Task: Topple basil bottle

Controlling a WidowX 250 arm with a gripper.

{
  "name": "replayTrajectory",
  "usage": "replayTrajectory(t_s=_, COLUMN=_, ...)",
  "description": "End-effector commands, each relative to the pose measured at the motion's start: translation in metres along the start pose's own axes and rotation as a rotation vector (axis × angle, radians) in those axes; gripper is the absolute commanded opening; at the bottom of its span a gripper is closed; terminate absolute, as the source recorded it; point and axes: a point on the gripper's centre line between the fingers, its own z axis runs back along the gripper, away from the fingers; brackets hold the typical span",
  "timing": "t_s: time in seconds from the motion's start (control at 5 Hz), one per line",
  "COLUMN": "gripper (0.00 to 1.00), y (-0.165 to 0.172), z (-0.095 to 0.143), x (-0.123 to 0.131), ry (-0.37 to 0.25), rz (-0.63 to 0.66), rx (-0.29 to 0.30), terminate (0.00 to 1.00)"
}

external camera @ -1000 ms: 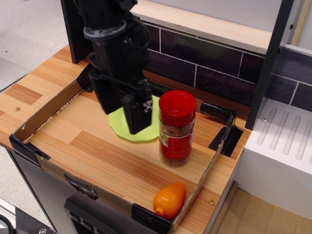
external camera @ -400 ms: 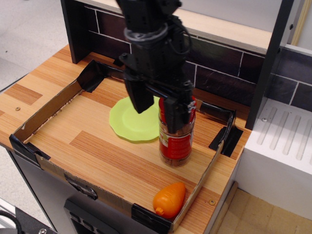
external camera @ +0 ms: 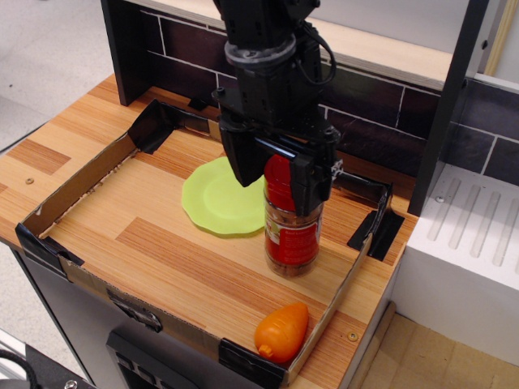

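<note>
The basil bottle (external camera: 292, 239) stands upright in the right part of the cardboard tray (external camera: 75, 188). It is a clear jar with a red-and-white label and brownish contents. Its red cap (external camera: 278, 180) shows only partly between my fingers. My black gripper (external camera: 278, 194) has moved level across to the top of the bottle, with its jaws apart. One finger (external camera: 242, 162) is on the cap's left, and the other finger (external camera: 313, 185) is in front of the cap's right side. I cannot tell whether either finger touches the cap.
A lime green plate (external camera: 212, 203) lies left of the bottle. An orange toy carrot (external camera: 282, 331) lies in the tray's front right corner. A dark tiled wall (external camera: 381, 97) is behind. A black post (external camera: 448, 105) and a white rack (external camera: 478, 235) stand to the right.
My gripper has moved right from over the green plate to the bottle's cap, and its fingers now straddle the cap. The bottle has stayed upright in place.
</note>
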Motion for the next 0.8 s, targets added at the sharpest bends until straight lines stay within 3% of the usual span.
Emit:
replayTrajectory(t_s=0.0, gripper=1.00, y=0.004, z=0.005, x=0.013, ry=-0.067, rz=-0.001, rx=0.024, terminate=0.00)
replayTrajectory(t_s=0.4, gripper=1.00, y=0.001, z=0.005, x=0.022, ry=-0.083, rz=0.010, rx=0.030, terminate=0.00)
replayTrajectory(t_s=0.6, gripper=0.00, y=0.000, z=0.009, x=0.024, ry=-0.099, rz=0.015, rx=0.023, terminate=0.00)
